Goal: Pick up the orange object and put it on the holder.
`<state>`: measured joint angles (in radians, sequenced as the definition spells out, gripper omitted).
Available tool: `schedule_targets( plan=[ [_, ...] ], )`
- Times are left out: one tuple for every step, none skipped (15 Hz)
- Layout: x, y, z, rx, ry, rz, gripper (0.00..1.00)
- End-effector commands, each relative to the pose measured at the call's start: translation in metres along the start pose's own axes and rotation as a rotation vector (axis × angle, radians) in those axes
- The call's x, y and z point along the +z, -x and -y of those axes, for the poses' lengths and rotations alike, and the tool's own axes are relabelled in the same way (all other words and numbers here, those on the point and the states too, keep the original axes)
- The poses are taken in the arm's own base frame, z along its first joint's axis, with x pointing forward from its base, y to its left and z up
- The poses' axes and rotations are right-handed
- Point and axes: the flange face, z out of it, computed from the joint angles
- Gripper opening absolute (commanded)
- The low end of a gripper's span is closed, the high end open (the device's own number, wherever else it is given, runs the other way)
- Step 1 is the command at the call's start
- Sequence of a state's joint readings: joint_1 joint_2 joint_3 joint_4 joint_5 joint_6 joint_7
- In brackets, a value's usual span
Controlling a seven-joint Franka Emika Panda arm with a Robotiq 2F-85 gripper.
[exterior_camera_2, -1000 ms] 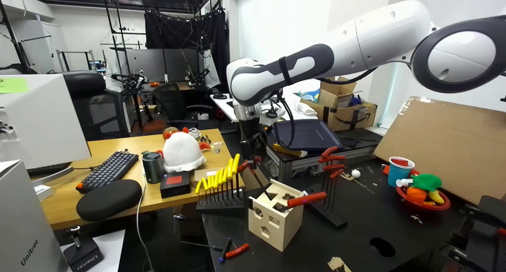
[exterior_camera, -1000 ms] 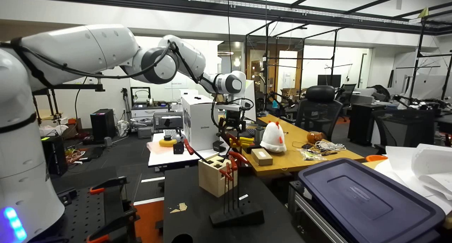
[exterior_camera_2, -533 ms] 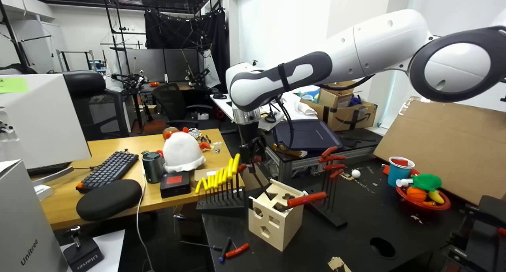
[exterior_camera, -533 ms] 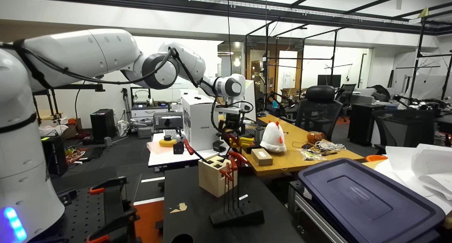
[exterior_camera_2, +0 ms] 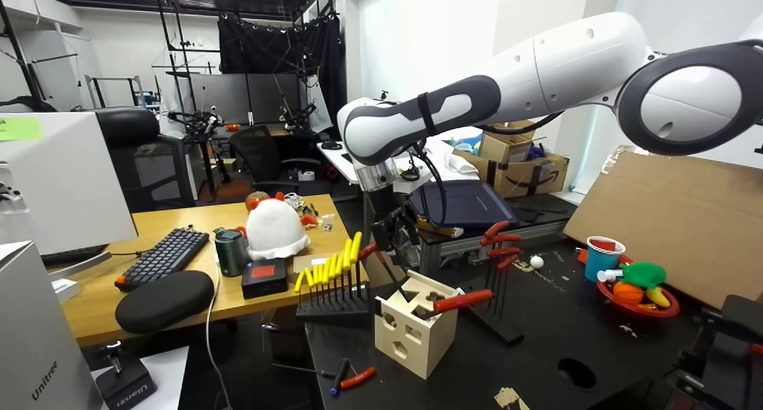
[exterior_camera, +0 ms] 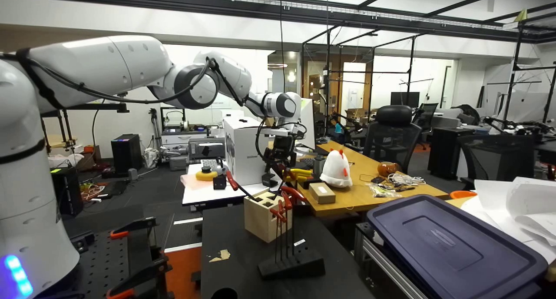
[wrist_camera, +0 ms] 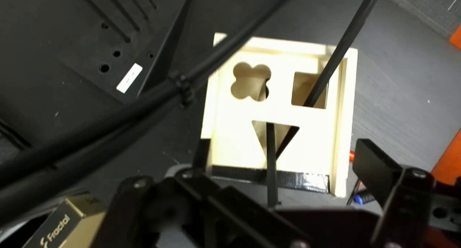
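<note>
The pale wooden box with cut-out holes stands on the black table in both exterior views. Two red-orange-handled hex keys stick up from its top; one handle [exterior_camera_2: 463, 301] leans outward. The second key's handle [exterior_camera_2: 368, 250] rises beside my gripper [exterior_camera_2: 397, 243], which is tilted above the box. Another red-orange handle [exterior_camera_2: 358, 377] lies on the table; which of these is the orange object I cannot tell. In the wrist view my fingers [wrist_camera: 376, 165] stand wide apart, and a dark red handle [wrist_camera: 327, 222] shows close below them, not gripped.
A black stand [exterior_camera: 295, 266] with red-handled keys, the holder, stands beside the box. Yellow-handled keys [exterior_camera_2: 334, 264] fill another stand by the desk. A red bowl [exterior_camera_2: 670, 308] of toys and a blue cup [exterior_camera_2: 601, 261] sit farther off. A dark lidded bin [exterior_camera: 434, 242] flanks the table.
My gripper dipped slightly, then tipped and shifted sideways relative to the upright key's handle. Its jaws look no different. Box, stands and loose tools have stayed in place.
</note>
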<state>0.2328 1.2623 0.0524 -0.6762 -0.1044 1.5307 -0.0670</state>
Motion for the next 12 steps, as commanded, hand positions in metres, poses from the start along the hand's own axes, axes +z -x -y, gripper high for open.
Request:
schedule_targets(
  plan=[
    [-0.017,0.026,0.002,0.053,-0.04,0.106,1.0],
    [-0.02,0.029,0.003,0.066,-0.047,0.105,1.0],
    [-0.024,0.031,0.005,0.08,-0.049,0.101,1.0],
    [-0.028,0.035,0.007,0.099,-0.056,0.099,1.0],
    [-0.03,0.04,0.008,0.117,-0.067,0.099,1.0],
    [-0.03,0.044,0.01,0.128,-0.078,0.1,1.0],
    [-0.032,0.048,0.011,0.144,-0.088,0.098,1.0],
    [-0.032,0.051,0.012,0.155,-0.1,0.098,1.0],
    [-0.032,0.056,0.013,0.169,-0.111,0.098,1.0],
    [-0.032,0.059,0.014,0.177,-0.125,0.092,1.0],
    [-0.032,0.063,0.016,0.179,-0.14,0.085,1.0],
    [-0.031,0.067,0.018,0.175,-0.158,0.077,1.0]
  ],
)
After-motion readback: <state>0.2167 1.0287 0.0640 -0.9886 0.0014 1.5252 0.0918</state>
